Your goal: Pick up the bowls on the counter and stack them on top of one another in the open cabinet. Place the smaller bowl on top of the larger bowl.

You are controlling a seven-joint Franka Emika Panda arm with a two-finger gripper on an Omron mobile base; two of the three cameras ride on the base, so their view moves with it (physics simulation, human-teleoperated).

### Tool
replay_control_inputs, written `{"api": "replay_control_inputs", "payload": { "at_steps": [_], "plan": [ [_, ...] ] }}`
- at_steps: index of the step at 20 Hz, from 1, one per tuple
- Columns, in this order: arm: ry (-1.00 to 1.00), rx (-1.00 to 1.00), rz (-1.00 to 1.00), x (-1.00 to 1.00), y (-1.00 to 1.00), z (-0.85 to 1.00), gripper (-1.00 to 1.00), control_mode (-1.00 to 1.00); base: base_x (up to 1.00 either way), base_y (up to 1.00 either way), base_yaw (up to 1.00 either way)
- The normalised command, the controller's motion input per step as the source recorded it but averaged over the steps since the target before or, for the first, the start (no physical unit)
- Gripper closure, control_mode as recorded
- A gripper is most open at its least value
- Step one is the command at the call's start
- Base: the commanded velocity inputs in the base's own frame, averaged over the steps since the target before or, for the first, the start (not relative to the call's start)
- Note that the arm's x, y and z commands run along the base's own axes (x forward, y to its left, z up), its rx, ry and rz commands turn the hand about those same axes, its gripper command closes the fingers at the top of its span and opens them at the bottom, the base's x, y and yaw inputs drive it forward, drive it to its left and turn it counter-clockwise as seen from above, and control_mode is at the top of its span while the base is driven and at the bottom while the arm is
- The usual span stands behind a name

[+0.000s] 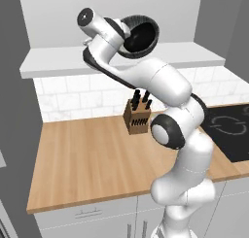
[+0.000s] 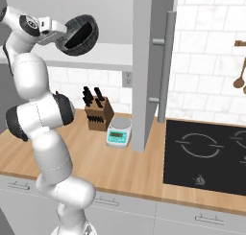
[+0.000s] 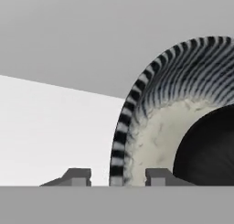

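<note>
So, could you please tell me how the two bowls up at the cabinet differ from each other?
The larger bowl is wider, while the smaller bowl sits nested inside it. The larger bowl is pale and speckled inside with a dark striped rim; the smaller bowl is plain glossy black. The pincer straddles the larger bowl's rim, not the smaller bowl's. Both are round and tipped on edge together above the cabinet board.

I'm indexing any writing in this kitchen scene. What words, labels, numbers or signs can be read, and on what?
No readable text anywhere.
Kitchen scale: its display and buttons are too small and blurred to read.
Stovetop: white ring markings and a small unclear mark at the front edge, no letters.
Knife block: no label.
</note>
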Motion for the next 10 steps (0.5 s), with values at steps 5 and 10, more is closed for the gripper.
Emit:
{"api": "replay_control_inputs", "payload": {
  "at_steps": [5, 10],
  "plan": [
    [-0.10, 0.00, 0.00, -0.53, 0.00, -0.14, -1.00, -1.00, 0.00, 0.00, 0.00],
    [-0.28, 0.00, 0.00, -0.97, -0.09, -0.33, -1.00, -1.00, 0.00, 0.00, 0.00]
  ]
}}
